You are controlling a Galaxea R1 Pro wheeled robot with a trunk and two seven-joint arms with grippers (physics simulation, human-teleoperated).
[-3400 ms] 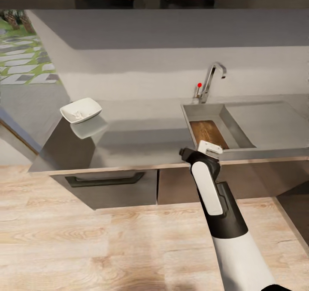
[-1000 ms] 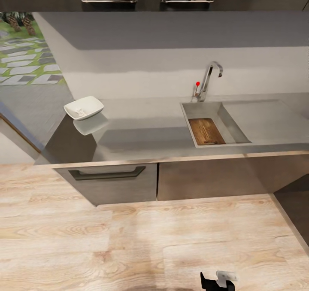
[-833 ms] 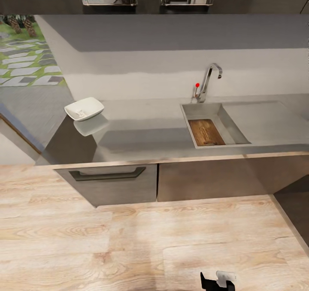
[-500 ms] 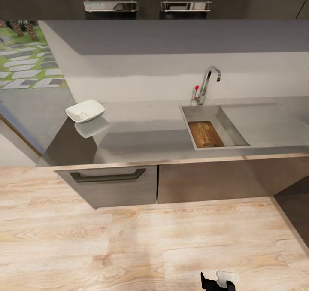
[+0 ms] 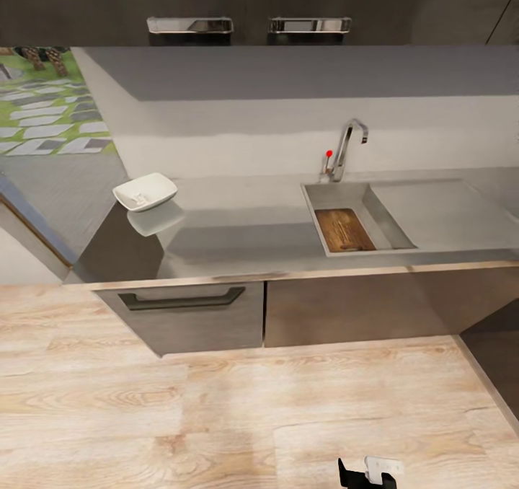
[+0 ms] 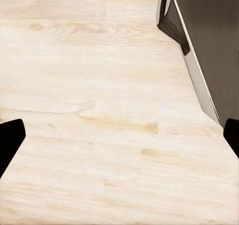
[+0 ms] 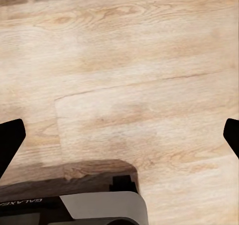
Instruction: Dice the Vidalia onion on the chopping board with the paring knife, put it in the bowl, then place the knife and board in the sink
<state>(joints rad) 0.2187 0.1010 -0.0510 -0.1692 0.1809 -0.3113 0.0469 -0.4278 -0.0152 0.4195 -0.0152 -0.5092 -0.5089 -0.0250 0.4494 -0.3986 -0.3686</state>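
Head view: the chopping board (image 5: pixel 344 229) lies flat in the sink (image 5: pixel 386 215) beneath the faucet (image 5: pixel 344 148), the bowl (image 5: pixel 145 190) sits well apart at the countertop's (image 5: pixel 245 226) far left end, and I stand back on the wood floor (image 5: pixel 216 417). Both my left gripper (image 6: pixel 119 138) and right gripper (image 7: pixel 119 138) hang over bare planks, fingers spread wide and empty. I cannot make out the paring knife in the basin, so the risk is leaving with the task unfinished.
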